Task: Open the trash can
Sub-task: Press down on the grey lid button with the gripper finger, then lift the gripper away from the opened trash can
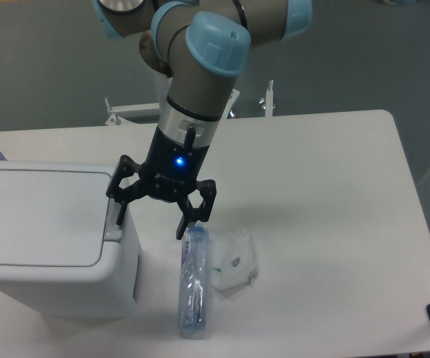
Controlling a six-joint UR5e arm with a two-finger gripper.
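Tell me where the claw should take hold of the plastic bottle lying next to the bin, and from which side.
Grip the plastic bottle across its middle, coming straight down from above. It lies flat on the table with its long axis running toward the camera, so the open claw should probably straddle its narrow width. The crumpled wrapper lies close on one side and the trash can on the other, leaving little room.
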